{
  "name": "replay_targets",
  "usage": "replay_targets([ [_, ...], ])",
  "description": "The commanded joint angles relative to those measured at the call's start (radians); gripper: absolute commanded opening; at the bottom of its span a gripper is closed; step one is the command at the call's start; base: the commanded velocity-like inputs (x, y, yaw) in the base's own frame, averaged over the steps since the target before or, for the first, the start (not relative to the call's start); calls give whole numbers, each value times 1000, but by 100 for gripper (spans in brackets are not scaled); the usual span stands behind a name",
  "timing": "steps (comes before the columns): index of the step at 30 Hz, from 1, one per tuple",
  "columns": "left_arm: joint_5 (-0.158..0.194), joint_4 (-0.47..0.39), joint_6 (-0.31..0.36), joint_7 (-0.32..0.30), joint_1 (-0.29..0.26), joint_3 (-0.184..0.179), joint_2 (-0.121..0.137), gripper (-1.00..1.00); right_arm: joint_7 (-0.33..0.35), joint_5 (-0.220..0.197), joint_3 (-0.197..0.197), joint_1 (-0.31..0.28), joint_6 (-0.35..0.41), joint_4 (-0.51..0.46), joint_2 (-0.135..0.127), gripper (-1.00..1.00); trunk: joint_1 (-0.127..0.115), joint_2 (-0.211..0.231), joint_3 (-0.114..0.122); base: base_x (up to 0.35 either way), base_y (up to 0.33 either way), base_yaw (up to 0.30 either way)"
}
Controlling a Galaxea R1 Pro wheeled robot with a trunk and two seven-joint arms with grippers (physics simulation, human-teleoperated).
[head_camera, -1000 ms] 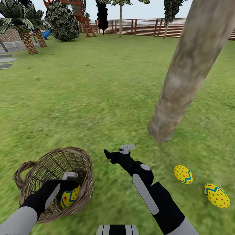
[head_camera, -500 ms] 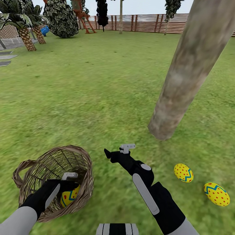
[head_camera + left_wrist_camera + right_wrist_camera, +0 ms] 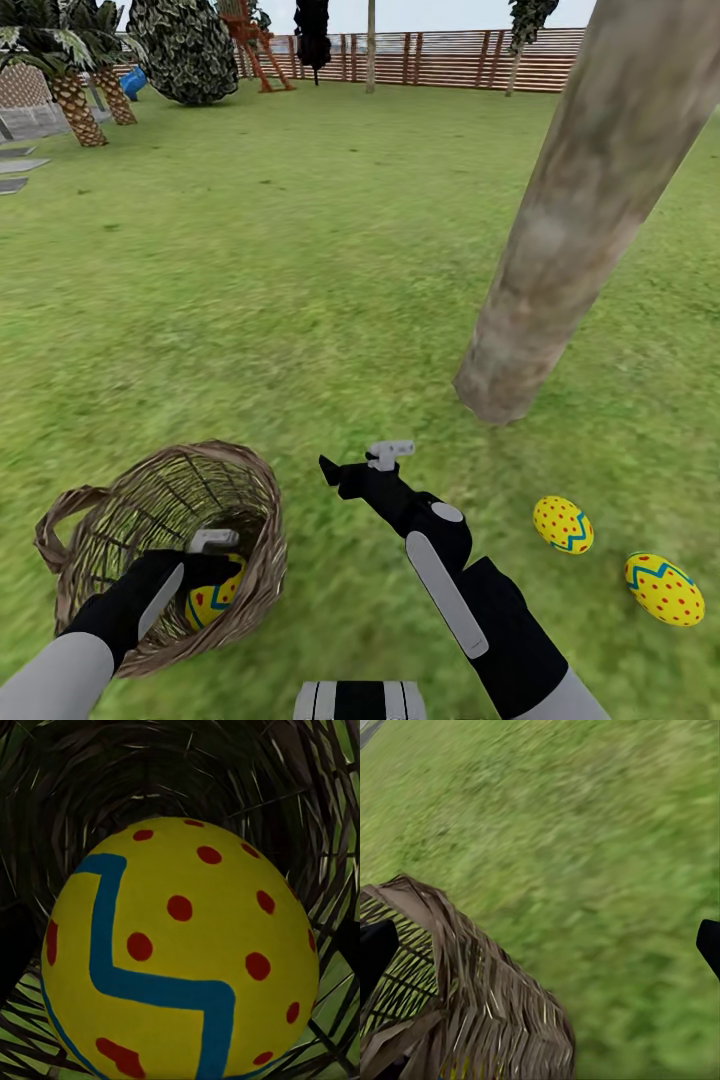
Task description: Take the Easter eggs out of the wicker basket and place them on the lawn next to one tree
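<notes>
Egg [image 3: 213, 598] last one inside wicker basket [image 3: 150, 520]; two eggs [image 3: 563, 524] on lawn [image 3: 300, 300] near tree [image 3: 560, 260]. Left tool [image 3: 205, 565] at egg, grip state unclear. Right tool [image 3: 365, 462] spread, empty. Egg likely smooth, rigid, slippery: pinch across widest middle.

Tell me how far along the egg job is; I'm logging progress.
Done: two eggs lie on the lawn near the tree. In hand: the left hand is in the wicker basket at the third egg. Left: lifting it out and placing it by that tree.

Sunny fenced yard

A slatted wooden fence [image 3: 450, 60] at the far edge, palms [image 3: 70, 90] and a dark bush [image 3: 190, 50] at left.
</notes>
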Motion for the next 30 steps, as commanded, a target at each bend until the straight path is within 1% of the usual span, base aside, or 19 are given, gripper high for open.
replay_targets([
  [1,9,0,5,3,0,-5,1,100,-10,-11,1,-1,3,-1,0,100,0,0,-1,0,0,0],
  [7,10,28,6,4,-8,-5,1,100,-10,-11,2,-1,3,-1,0,100,0,0,-1,0,0,0],
  [11,10,48,5,6,-14,-5,1,100,-11,-11,2,-1,3,-1,0,100,2,-1,-16,0,0,0],
  [12,10,51,6,7,-15,-5,0,100,-11,-11,2,-1,3,-1,0,100,2,-1,-16,0,0,0],
  [19,10,56,6,10,-17,-5,0,100,-11,-11,2,-1,3,0,0,100,2,-1,-16,0,0,0],
  [22,10,56,6,10,-17,-5,0,100,-11,-11,2,-1,3,0,0,100,3,-2,-28,0,0,0],
  [30,9,56,5,10,-17,-6,0,100,-10,-11,2,-1,3,-1,0,100,3,-2,-28,0,0,0],
])
